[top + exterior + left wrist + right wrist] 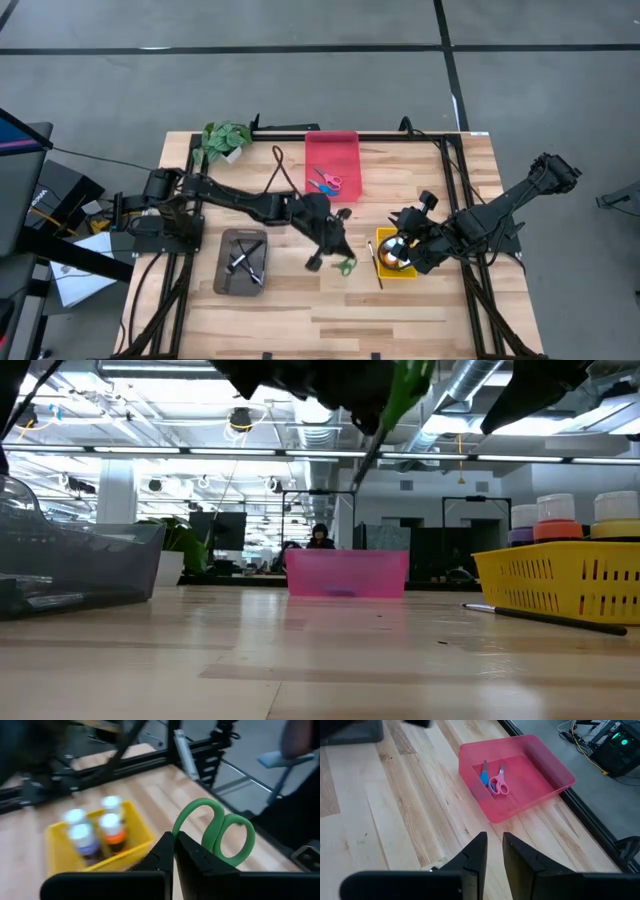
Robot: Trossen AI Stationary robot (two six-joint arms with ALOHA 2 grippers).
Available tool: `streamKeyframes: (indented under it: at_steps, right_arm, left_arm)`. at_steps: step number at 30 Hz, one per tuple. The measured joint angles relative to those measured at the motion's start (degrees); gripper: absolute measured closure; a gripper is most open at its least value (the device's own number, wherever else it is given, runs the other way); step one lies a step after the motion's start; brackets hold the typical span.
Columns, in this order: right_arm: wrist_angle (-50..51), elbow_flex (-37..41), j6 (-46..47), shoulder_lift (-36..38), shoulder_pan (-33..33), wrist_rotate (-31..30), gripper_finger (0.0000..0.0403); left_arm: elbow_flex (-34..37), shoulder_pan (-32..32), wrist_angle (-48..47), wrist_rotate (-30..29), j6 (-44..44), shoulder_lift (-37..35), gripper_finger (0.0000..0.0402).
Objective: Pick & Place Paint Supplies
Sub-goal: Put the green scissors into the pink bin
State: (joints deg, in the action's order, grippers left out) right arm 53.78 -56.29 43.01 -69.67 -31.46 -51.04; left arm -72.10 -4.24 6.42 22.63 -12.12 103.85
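High view: we find the left gripper [330, 250] over the middle of the counter [300, 310], between the grey tray [241, 261] and the yellow tray [392, 256], with the green scissors [344, 266] at its tip. The red tray [333, 160] near the far edge already holds pink and blue scissors [325, 182]. The right gripper [408, 243] hangs over the yellow tray. A brush [377, 268] lies on the counter just beside that tray.

Low view: the green scissors [398, 400] hang tilted, well clear of the counter, blades pointing down. Paint bottles [556, 518] stand in the yellow tray [560, 582].

Left wrist view: the fingers [192, 857] are pressed together on the scissors' blades, green handles [216, 831] sticking out beyond them. The bottles sit in the yellow tray [60, 845] beyond.

Right wrist view: the right fingers [520, 855] stand slightly apart with nothing between them; the red tray [540, 755] lies ahead.

We judge the step as carrying: scissors lifted, not yet placed. The next move likely calls for a swing toward the red tray, then release above the other pairs.

We read no brand, label or writing anywhere.
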Motion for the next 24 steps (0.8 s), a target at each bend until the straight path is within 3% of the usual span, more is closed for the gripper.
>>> streamKeyframes:
  at_steps: [24]
  right_arm:
    - [0.22,0.0,0.06,0.0,0.0,0.1,0.0346]
  left_arm:
    - [0.0,23.93,4.72,1.88,-5.04,0.0,0.0401]
